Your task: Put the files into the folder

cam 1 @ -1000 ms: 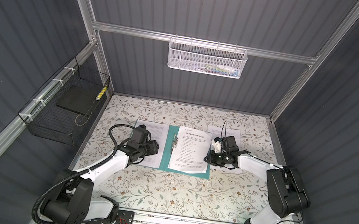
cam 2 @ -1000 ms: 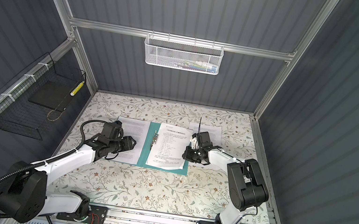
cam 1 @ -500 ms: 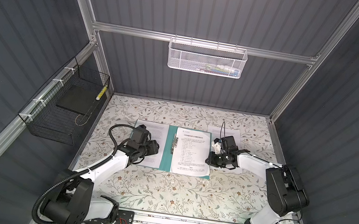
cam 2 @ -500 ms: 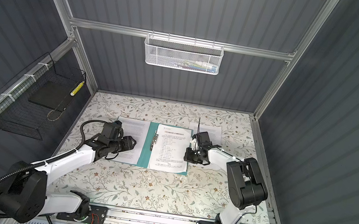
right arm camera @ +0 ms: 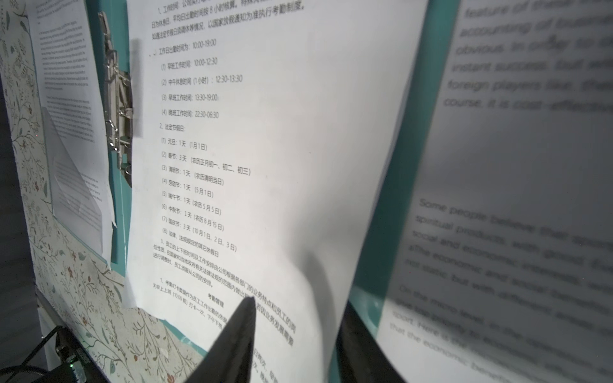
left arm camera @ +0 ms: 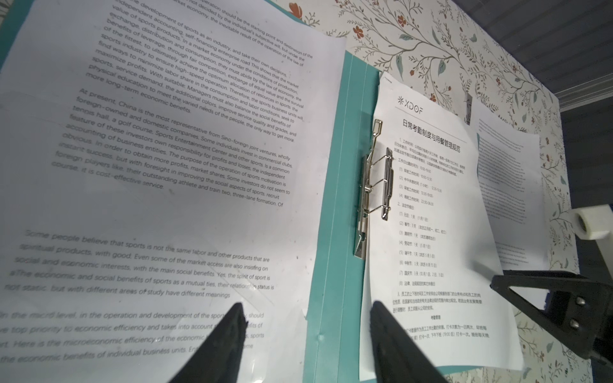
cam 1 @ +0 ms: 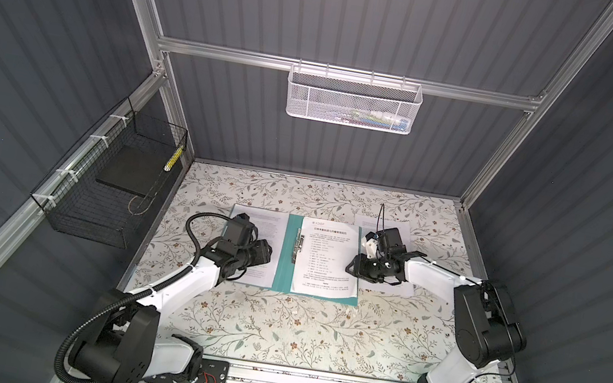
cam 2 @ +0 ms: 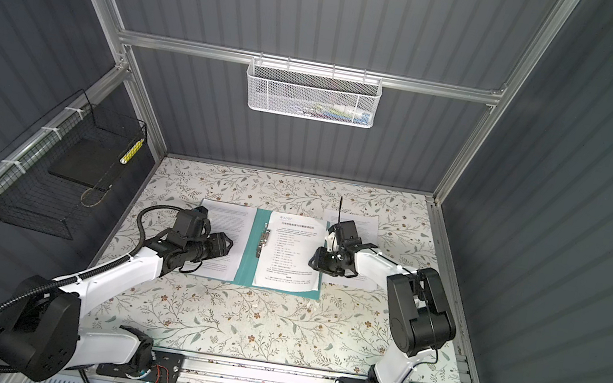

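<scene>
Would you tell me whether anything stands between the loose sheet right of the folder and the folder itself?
Only the right gripper: it sits at the folder's right edge, jaws apart at the titled sheet's edge, with its arm over the loose sheet. Nothing else visible lies between them.

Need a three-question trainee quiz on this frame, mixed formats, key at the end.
1. True or false: the folder lies closed.
2. In both top views, the titled sheet lies: A) inside the folder, right of the clip; B) inside the folder, left of the clip; C) off the folder entirely.
3. Does the left gripper have its jaws open or shut?
Key: 1 false; 2 A; 3 open.
</scene>
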Robot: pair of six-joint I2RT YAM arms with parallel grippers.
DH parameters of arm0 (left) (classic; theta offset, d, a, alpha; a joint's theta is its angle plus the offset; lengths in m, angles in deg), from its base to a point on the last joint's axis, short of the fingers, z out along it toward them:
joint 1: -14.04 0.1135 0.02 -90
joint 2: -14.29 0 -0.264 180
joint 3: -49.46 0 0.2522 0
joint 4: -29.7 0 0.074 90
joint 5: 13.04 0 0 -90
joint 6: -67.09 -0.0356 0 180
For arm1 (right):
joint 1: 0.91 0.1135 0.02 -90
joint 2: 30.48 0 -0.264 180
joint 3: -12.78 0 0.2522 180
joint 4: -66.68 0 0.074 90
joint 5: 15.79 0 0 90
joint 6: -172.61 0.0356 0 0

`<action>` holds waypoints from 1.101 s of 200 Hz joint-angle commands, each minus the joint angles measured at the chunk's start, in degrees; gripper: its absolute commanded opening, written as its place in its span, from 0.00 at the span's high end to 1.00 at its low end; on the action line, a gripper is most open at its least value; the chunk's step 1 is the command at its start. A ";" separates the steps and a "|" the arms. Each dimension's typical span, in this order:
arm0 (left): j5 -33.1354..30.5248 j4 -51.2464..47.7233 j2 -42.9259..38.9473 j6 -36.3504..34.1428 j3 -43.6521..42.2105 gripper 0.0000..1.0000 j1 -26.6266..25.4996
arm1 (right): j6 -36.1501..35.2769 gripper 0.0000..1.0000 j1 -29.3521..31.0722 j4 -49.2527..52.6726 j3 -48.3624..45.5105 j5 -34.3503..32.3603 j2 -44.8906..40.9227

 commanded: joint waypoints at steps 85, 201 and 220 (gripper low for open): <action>-1.63 -0.73 4.72 -5.23 13.24 0.33 -7.06 | -4.26 0.27 -15.13 16.13 1.29 -19.24 -18.33; 6.84 5.57 26.85 -5.10 30.65 0.34 -17.12 | -5.30 0.30 -39.77 2.49 2.14 -2.80 -6.70; 7.19 5.46 26.62 -5.19 29.82 0.34 -17.17 | -4.79 0.32 -42.14 -0.95 1.40 3.52 -5.12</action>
